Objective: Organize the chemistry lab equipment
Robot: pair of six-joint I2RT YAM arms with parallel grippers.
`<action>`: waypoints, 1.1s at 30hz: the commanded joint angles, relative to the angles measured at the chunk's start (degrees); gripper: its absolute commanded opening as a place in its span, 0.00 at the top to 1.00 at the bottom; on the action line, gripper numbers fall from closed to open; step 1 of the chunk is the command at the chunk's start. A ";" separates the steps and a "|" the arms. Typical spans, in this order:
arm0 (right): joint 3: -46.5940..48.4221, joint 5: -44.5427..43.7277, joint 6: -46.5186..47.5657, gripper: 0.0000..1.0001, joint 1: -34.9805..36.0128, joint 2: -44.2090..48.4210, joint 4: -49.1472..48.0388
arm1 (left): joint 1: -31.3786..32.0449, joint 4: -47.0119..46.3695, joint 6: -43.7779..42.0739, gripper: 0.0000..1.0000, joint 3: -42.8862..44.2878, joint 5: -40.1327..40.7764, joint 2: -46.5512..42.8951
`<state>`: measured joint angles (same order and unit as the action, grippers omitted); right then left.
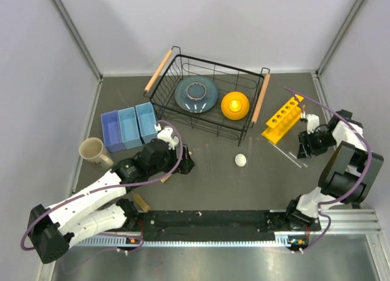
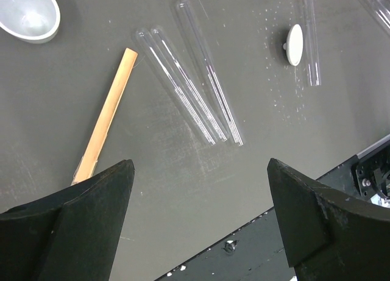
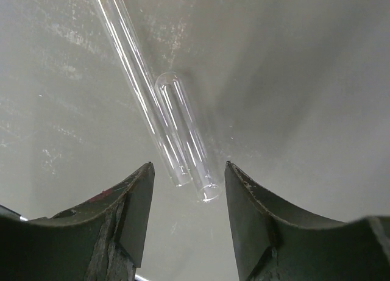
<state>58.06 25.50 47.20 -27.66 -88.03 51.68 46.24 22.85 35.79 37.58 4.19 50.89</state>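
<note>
A yellow rack (image 1: 282,117) with a row of holes stands at the right. My left gripper (image 1: 184,163) (image 2: 198,166) is open and empty above the mat. Ahead of it lie three clear tubes (image 2: 192,92) side by side, a wooden stick (image 2: 106,116) to their left, a white round piece (image 2: 294,44) and a white dish-like piece (image 2: 27,13). My right gripper (image 1: 303,150) (image 3: 189,165) is open, low over the mat. The open ends of a short tube (image 3: 186,135) and a long tube (image 3: 131,67) lie just ahead of its fingertips, untouched.
A black wire basket (image 1: 183,119) at the back holds a grey-blue plate (image 1: 196,94) and an orange bowl (image 1: 235,105). Three blue bins (image 1: 129,127) and a beige cup (image 1: 91,150) stand at the left. A small brown piece (image 1: 141,202) lies by the left arm's base.
</note>
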 commanded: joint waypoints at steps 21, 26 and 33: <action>-0.23 -0.80 3.16 0.55 -0.38 -6.28 -3.51 | 0.17 -3.16 -0.37 0.04 -1.28 0.91 -1.41; 0.12 -1.59 3.51 0.57 -0.38 -7.42 -4.13 | 0.17 -2.90 -0.28 0.04 -1.11 0.82 -1.59; -0.84 -2.12 4.56 0.59 -0.38 -7.95 -5.36 | 0.17 -2.90 -0.02 0.04 -1.11 0.65 -1.67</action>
<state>57.76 23.42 49.89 -27.66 -95.98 48.21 46.24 22.26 35.83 36.36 4.38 50.37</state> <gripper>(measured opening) 0.416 0.957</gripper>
